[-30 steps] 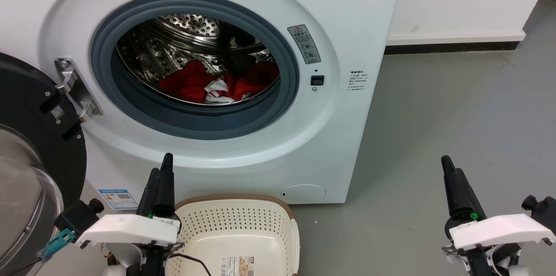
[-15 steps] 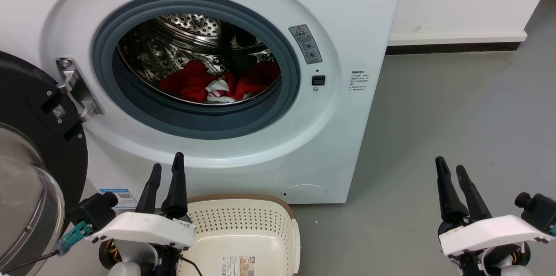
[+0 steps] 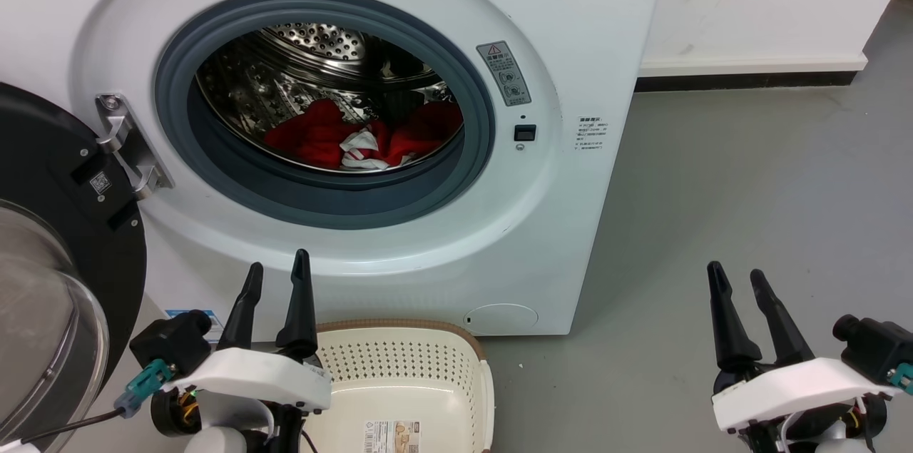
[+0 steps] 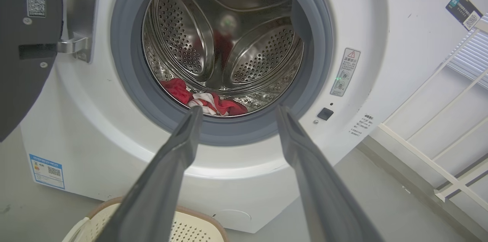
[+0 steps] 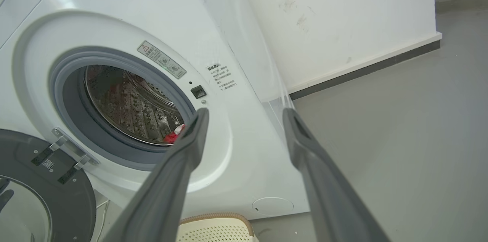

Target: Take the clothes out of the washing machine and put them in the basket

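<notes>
The white washing machine (image 3: pixel 585 25) stands with its porthole door (image 3: pixel 50 239) swung open to the left. Red clothes (image 3: pixel 321 139) with white striped trim lie at the bottom of the steel drum, also visible as clothes (image 4: pixel 207 103) in the left wrist view and as a small red patch of clothes (image 5: pixel 173 135) in the right wrist view. The cream basket (image 3: pixel 399 374) sits on the floor below the door opening. My left gripper (image 3: pixel 278 271) is open beside the basket's left rim, low in front of the machine. My right gripper (image 3: pixel 738 278) is open over bare floor, right of the machine.
A grey rubber gasket (image 3: pixel 214 175) rings the opening. A white wall with a dark skirting (image 3: pixel 742 78) runs behind the grey floor (image 3: pixel 749 189) at the right. A white slatted rail (image 4: pixel 450 127) stands at the right in the left wrist view.
Both grippers stayed open. The left one shifted a little right, the right one a little left. The camera view drifted slightly.
</notes>
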Robot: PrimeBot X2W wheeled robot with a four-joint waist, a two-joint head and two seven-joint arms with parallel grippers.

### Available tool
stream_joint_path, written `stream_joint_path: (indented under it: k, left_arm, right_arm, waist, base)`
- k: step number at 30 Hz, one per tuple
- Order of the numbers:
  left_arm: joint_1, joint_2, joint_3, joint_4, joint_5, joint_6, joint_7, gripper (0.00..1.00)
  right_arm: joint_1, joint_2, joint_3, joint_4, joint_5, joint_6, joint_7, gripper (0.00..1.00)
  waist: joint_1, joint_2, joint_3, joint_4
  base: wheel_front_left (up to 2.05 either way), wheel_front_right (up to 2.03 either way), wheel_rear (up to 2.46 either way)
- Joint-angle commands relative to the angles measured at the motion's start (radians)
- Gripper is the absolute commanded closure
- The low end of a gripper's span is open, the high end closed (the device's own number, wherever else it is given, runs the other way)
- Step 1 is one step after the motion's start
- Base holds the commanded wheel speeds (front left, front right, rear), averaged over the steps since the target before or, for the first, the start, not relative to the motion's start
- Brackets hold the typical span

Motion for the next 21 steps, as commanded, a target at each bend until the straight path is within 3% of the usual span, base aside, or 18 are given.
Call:
stream_joint_path:
  k: [1,21]
  left_arm:
    - [-0.024,0.006,-0.005,-0.011,0.030,0.006,-0.011,0.00]
    - [-0.023,0.020,-0.031,0.002,0.234,0.039,-0.060,0.00]
  right_arm:
    - [0.000,0.000,0.003,-0.014,-0.027,0.000,-0.006,0.00]
    - [0.023,0.001,0.023,-0.035,-0.238,0.000,-0.023,0.00]
  waist:
    - [0.0000,0.0000,0.000,0.000]
    - [0.0000,0.0000,-0.005,0.009]
  base:
    - [0.00,0.00,0.00]
    - [0.00,0.00,0.00]
